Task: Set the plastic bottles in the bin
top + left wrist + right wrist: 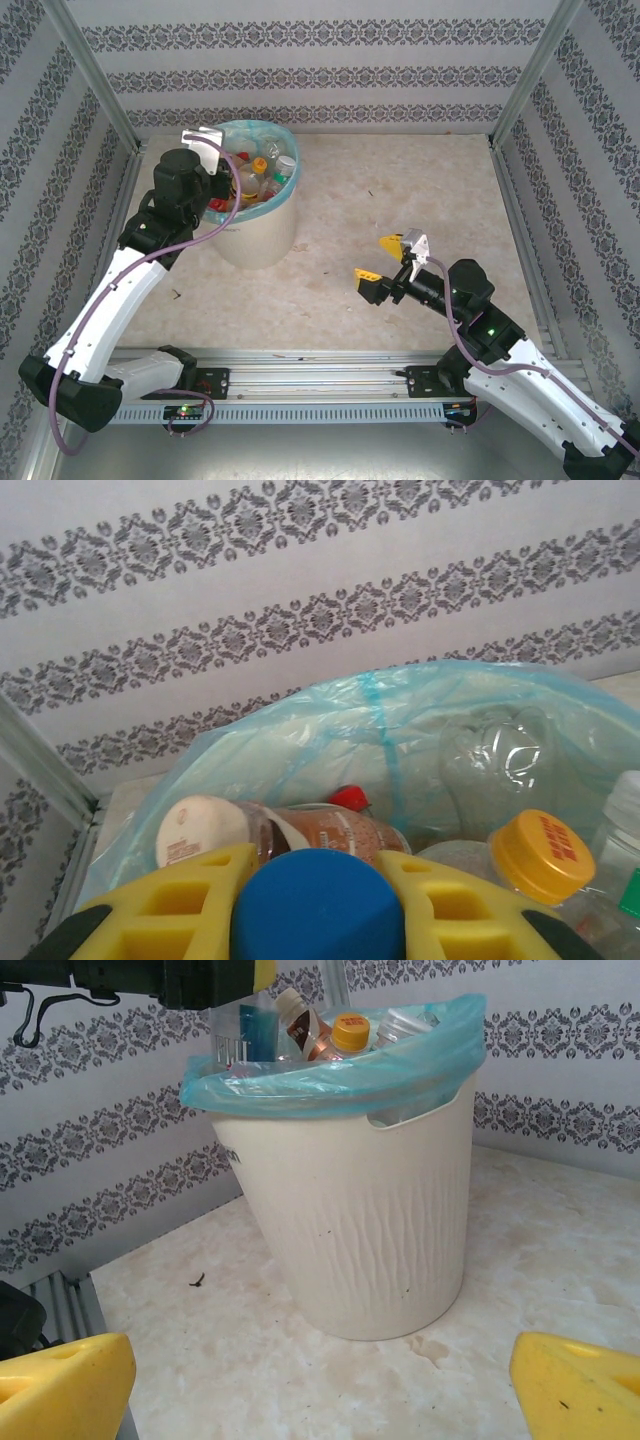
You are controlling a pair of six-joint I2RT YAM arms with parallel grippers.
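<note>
The cream bin (pixel 257 238) with a turquoise liner (pixel 330 1080) stands at the back left and holds several plastic bottles (pixel 268 175). My left gripper (pixel 220 192) hangs over the bin's left rim, shut on a clear bottle with a blue cap (pixel 318 905) that sits between the yellow fingers (pixel 190 910). That held bottle (pixel 240 1035) hangs inside the rim. Below it lie a brown-labelled bottle (pixel 320 835), an orange-capped one (pixel 540 855) and a clear crushed one (pixel 500 765). My right gripper (pixel 378 262) is open with nothing between its fingers, right of the bin, facing the bin wall (pixel 370 1220).
Patterned walls (pixel 320 80) close in the table on three sides, with metal posts at the corners. A small dark speck (pixel 198 1280) lies on the marbled tabletop (pixel 400 190) left of the bin. The rail carrying both arm bases (pixel 320 380) runs along the near edge.
</note>
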